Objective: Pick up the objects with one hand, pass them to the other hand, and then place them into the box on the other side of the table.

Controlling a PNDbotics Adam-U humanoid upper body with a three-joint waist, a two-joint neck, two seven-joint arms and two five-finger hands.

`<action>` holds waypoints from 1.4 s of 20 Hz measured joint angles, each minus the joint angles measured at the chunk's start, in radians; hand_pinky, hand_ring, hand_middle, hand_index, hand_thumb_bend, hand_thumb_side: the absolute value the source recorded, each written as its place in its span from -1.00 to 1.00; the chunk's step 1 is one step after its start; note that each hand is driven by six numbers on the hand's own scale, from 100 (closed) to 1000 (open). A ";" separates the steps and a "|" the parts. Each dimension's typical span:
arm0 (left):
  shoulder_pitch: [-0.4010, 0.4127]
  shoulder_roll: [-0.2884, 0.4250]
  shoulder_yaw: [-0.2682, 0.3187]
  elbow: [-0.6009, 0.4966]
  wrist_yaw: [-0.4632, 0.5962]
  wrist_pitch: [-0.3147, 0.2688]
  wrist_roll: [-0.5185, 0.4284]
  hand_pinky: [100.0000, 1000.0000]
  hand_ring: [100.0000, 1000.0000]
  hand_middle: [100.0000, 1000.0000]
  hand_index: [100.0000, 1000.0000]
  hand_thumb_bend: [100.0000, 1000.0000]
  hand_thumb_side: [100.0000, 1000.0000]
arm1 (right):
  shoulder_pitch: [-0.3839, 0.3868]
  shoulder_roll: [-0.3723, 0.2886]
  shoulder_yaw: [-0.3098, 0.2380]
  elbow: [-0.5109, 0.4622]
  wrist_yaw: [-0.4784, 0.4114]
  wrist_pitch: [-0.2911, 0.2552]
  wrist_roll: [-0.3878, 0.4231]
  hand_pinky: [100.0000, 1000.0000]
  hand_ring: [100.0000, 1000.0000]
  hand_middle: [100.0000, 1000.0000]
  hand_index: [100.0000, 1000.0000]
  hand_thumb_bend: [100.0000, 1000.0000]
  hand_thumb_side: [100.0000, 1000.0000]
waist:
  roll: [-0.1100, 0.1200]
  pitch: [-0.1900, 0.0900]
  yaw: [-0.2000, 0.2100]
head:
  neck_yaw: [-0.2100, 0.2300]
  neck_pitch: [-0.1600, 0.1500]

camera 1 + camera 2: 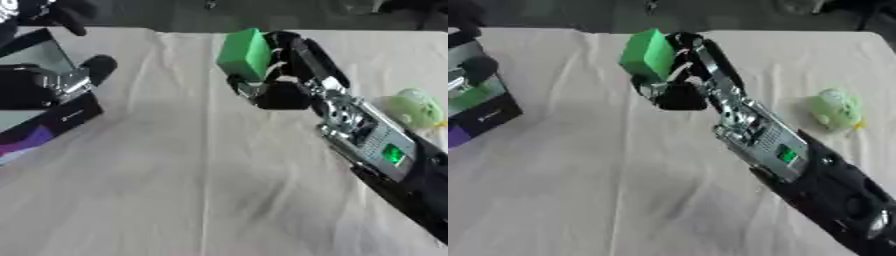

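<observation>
Green block [244,54] up off the table, gripped in the right hand [282,75] out over the middle-far part of the cloth-covered table [192,190]. Sits on the left side of the hand, toward the far end of the fingers, with dark fingers [302,52] curled along its right face and what looks like the thumb tucked under its lower edge. So: closed around the block, not just nudging it.

Progress-wise, looks like the pickup part is done for this one and the handoff isn't. Left hand [44,85] way over at the left edge, right by the box [52,120], well apart from the block. Can't really tell what its fingers are doing, just a dark shape with some shiny metal on it. Box looks dark-sided with a purple patch at the lower corner; something greenish possibly inside it in the right eye view, too murky to call.

Still to go, probably: get the block across to the left hand, then drop it in the box. Also a pale green squishy-looking thing [835,111] lying on the cloth beside the right forearm, untouched, likely another object waiting its turn.
</observation>
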 measured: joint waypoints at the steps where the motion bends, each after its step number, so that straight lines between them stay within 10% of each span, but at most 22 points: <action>1: -0.006 -0.004 -0.007 0.000 0.000 -0.001 -0.012 0.75 0.33 0.41 0.52 -0.27 -0.07 | -0.003 0.001 0.003 0.000 0.004 -0.001 0.006 -0.19 0.02 0.04 0.00 -0.33 -1.00 | 0.000 0.000 0.001 | 0.000 0.000; 28: -0.120 -0.130 -0.113 0.000 -0.218 0.005 -0.177 0.73 0.46 0.52 0.70 -0.02 -0.32 | -0.063 0.037 0.043 -0.042 0.102 -0.004 0.162 -0.18 0.02 0.04 0.00 -0.34 -1.00 | 0.003 -0.001 0.007 | 0.031 0.000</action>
